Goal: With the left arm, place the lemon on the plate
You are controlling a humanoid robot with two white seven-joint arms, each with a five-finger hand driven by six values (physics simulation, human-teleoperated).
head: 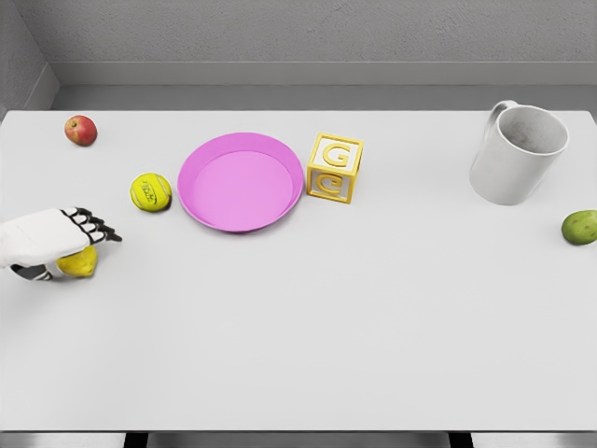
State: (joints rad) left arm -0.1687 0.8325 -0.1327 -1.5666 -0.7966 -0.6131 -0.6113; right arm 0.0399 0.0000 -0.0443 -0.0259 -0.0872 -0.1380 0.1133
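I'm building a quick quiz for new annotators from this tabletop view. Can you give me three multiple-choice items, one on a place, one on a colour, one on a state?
1. What lies just right of the plate?
A. the mug
B. the letter block
C. the apple

2. What colour is the plate?
A. pink
B. blue
C. white

3. What is the left hand doing?
A. resting open beside the mug
B. hovering over the plate
C. closing its fingers over the lemon

Answers:
1 B, the letter block stands beside the plate's right rim.
2 A, the whole dish is pink.
3 C, the lemon shows under the hand at the table's left edge.
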